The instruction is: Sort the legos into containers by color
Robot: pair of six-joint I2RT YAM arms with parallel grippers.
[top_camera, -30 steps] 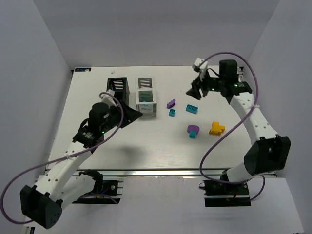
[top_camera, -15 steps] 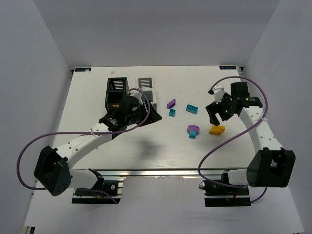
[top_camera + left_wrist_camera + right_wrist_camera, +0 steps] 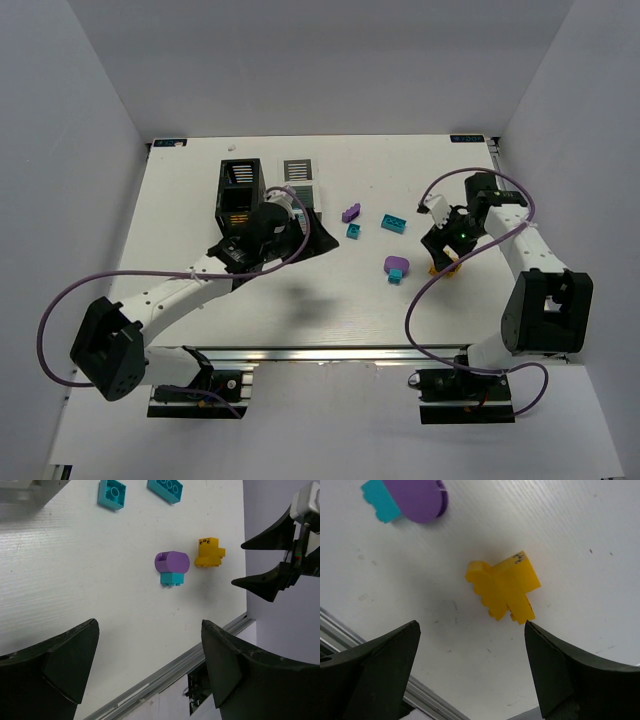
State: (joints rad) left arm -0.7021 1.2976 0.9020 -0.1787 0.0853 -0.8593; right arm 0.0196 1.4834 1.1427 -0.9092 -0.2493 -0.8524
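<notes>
One step now: my right gripper (image 3: 471, 625) hovers over the yellow-orange brick (image 3: 502, 592), which lies on the table near the purple-on-teal stack (image 3: 407, 500).
Next move: probably drop and close across the brick.
Right jaws: spread wide, straddling the brick, no contact.
Left gripper (image 3: 149, 625): spread, empty, near the white bin (image 3: 298, 170).

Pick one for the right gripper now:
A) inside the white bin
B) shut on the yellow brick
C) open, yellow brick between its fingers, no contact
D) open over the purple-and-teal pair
C: in the right wrist view the right gripper has its fingers spread wide, and the yellow brick lies loose on the table between them, with a gap on each side.
</notes>
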